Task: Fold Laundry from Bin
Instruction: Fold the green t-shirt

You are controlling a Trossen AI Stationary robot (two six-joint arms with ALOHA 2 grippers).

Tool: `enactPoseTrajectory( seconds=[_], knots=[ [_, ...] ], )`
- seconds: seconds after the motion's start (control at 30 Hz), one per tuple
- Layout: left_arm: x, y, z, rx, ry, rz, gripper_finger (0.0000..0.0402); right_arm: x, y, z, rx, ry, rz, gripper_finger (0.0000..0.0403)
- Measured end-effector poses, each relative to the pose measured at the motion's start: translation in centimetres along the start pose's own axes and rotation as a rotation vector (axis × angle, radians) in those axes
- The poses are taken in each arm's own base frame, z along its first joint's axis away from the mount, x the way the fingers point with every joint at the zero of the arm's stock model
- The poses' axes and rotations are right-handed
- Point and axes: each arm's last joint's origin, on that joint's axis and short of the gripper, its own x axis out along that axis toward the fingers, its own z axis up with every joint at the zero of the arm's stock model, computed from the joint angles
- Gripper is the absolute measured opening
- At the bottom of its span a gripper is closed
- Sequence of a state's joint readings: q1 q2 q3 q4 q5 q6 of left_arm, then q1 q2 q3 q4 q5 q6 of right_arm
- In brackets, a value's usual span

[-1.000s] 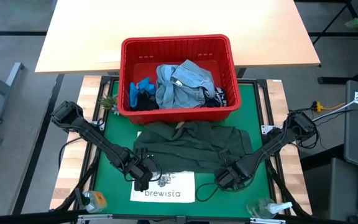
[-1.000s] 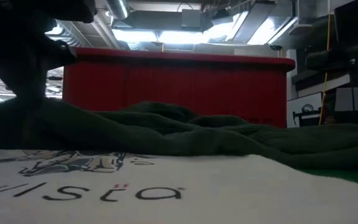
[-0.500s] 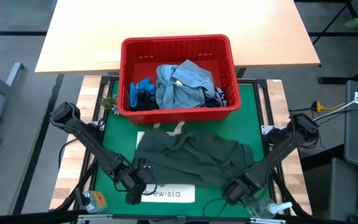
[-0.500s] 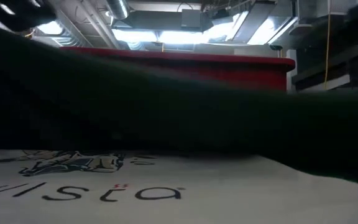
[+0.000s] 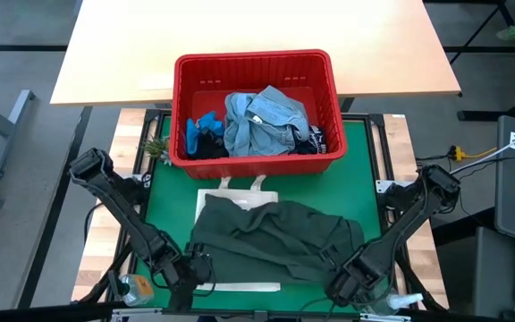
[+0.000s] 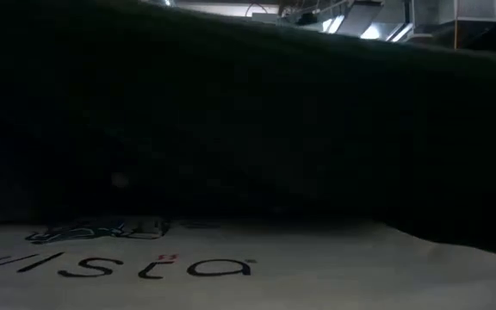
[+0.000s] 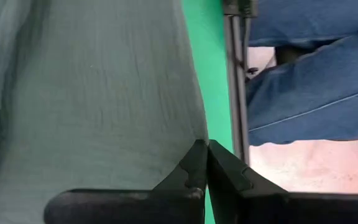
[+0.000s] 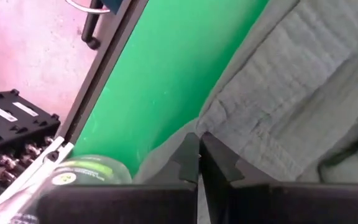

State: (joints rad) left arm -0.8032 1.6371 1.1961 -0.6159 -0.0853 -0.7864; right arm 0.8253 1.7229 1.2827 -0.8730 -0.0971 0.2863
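Now | dark green garment (image 5: 271, 237) edge pinched in closed jaws of left gripper (image 7: 205, 163) | right gripper (image 8: 199, 155) likewise

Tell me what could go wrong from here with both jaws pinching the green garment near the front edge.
1. The left gripper and right gripper hold only thin edges of the green garment; cloth could slip out.
2. The garment lies over the tote bag; dragging may pull the bag along.
3. The garment blocks the low view, and a bottle sits close to the right gripper; it could be knocked.
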Motion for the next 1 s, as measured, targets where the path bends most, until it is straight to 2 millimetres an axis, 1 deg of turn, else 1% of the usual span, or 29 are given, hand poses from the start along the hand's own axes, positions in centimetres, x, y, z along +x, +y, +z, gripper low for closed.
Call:
enactPoseTrajectory(
  seconds=[0.1,0.2,0.4,0.5,0.6,0.67,0.77,0.83,0.9,1.0],
  knots=[
    [0.0,-0.4,-0.2,0.007,-0.009,-0.016,0.0,0.0,0.0,0.0,-0.001,-0.002,0.0,0.0005],
    [-0.1,-0.6,-0.3,-0.026,-0.008,-0.021,0.0008,0.0,0.0,0.0,-0.002,-0.004,0.001,0.0005],
    [-0.1,-0.7,-0.4,-0.118,-0.004,-0.023,0.0049,0.0,0.0,0.1,-0.003,-0.008,0.002,0.001],
    [-0.1,-0.7,-0.4,-0.137,-0.007,-0.021,0.0074,0.0,0.0,0.1,-0.003,-0.008,0.002,0.0037],
    [0.0,-0.6,-0.3,-0.133,-0.021,-0.009,0.0098,0.0,-0.1,0.1,-0.003,-0.014,-0.019,0.008],
    [0.0,-0.3,-0.1,-0.137,-0.061,0.026,0.0113,0.0,-0.2,0.1,-0.001,-0.022,-0.051,0.0108],
    [0.0,0.5,0.8,-0.155,-0.14,0.1,0.0127,-0.1,-1.2,0.3,0.027,-0.016,-0.061,0.0141],
    [0.1,1.3,1.5,-0.129,-0.171,0.141,0.013,-0.2,-2.3,0.4,0.061,0.004,-0.047,0.0153],
    [0.1,2.2,2.2,-0.087,-0.182,0.171,0.0131,-0.4,-3.5,0.3,0.086,0.039,-0.037,0.0157],
    [0.1,4.0,3.7,-0.062,-0.192,0.215,0.0131,-0.6,-5.3,0.0,0.071,0.088,-0.045,0.0157]
  ],
)
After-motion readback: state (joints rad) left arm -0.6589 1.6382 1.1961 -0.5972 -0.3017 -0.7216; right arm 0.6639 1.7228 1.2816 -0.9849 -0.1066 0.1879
